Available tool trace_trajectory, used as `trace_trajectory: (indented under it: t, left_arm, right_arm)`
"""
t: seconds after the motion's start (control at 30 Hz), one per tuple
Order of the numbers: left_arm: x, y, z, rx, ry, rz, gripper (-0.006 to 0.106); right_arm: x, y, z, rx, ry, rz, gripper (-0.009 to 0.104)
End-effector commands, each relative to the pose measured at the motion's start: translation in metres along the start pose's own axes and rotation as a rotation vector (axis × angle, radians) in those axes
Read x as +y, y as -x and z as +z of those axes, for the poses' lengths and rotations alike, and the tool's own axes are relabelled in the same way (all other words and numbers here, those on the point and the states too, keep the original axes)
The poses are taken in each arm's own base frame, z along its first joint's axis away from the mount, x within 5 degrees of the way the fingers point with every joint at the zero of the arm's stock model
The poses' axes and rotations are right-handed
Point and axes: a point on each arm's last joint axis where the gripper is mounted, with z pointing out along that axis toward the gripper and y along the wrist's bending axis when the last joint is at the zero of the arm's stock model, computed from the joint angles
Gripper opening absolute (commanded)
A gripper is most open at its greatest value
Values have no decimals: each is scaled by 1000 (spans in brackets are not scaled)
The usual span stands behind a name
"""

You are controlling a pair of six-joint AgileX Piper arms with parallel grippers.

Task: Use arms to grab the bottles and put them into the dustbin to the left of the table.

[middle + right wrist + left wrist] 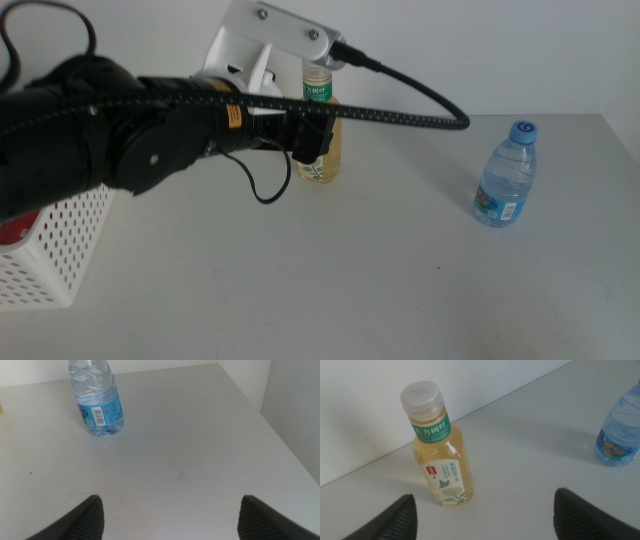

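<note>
Left arm reaches in from the left side across the counter, thick ribbed cable trailing over it toward the right. Left hand sits just in front of the tea bottle, partly covering it in the middle view. Wrist view: its 2 dark jaws stand wide apart, holding nothing; the tea bottle stands upright beyond the gap, nearer 1 jaw, not touched by either. White cap, green label band, yellowish liquid.

Water bottle stands upright on the counter's right part, well apart from the tea bottle; blue cap, blue label. It also shows at the edge of the left wrist view.

Right hand is out of the middle view. Its own wrist view shows both jaws spread wide, empty, over bare counter, with the water bottle standing upright some way beyond them, near the counter's back part.

Dustbin, white with perforated sides, sits at the left edge below the left arm. Something red shows inside it; cannot tell what it is.
</note>
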Motion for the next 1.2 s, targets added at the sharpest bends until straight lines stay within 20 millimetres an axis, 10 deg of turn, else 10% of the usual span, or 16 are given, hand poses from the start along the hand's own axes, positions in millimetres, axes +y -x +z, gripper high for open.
trace_trajectory:
  t: [0.0,0.47,1.17]
  left_arm:
    - [1,12,-10,-198,-36,-49,93]
    - [25,-35,35,-255,-25,-142,93]
    - [61,-31,133,-320,-28,-163,93]
  right_arm:
    - [1,8,-2,-93,10,-25,71]
    - [1,8,-2,-93,10,-25,71]
    - [1,8,-2,-93,10,-25,71]
